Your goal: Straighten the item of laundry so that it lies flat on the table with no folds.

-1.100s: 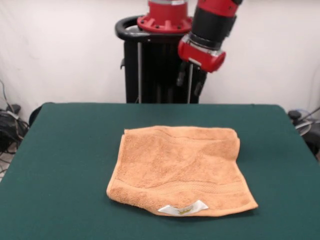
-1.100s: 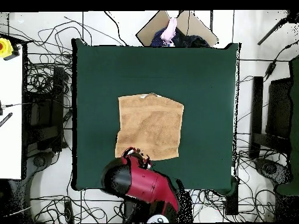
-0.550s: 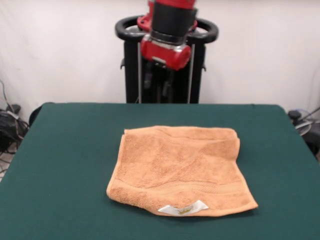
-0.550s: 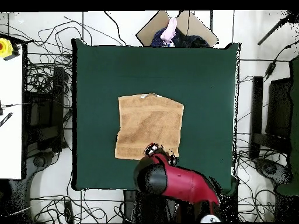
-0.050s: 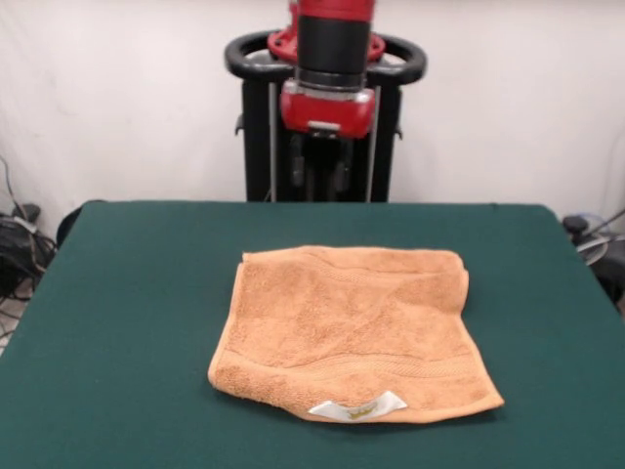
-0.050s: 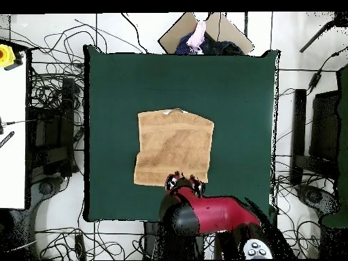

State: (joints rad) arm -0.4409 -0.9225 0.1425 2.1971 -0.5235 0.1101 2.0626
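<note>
Table (image 5: 127,293) is dark green felt, rectangular, white wall behind it; overhead shows cable clutter on a pale floor all round. Towel (image 5: 352,327) sits mid-table, orange-tan terry, roughly square, woven band and white label (image 5: 357,407) along one edge, opposite edge rolled thick. Gripper (image 5: 320,166) hangs above the table, off the towel's rolled edge, not touching; its fingers are apart. Overhead only: an open cardboard box with cloths in it at the table's far edge from the towel.

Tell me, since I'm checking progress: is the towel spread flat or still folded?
Still folded. The towel looks doubled: its far and right edges are thick and rounded.
</note>
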